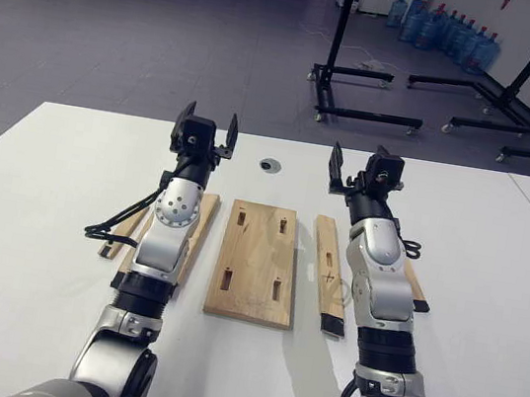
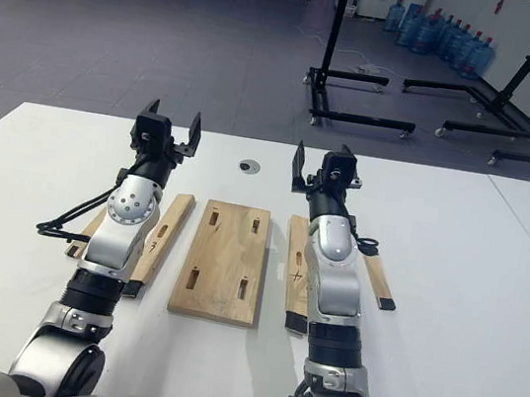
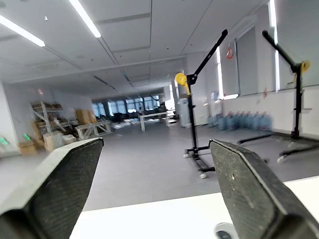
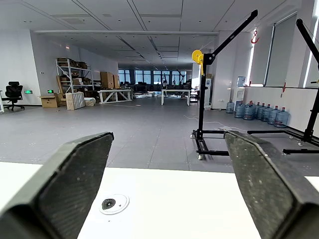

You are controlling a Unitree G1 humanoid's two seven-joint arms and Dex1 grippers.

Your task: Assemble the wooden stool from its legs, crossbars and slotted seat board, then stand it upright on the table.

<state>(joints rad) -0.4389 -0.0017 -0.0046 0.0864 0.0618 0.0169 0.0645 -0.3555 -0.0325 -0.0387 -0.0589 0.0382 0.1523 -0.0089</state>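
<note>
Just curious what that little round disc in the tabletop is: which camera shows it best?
The right wrist view: the round disc shows large there, dark centre and pale rim plain. The left wrist view catches just part of its rim; both eye views show it small, on the table beyond the seat board.

The seat board is pale grained wood with four dark slots; the legs are the same pale wood, black-tipped; the table is plain white; the left gripper and right gripper are black.
</note>
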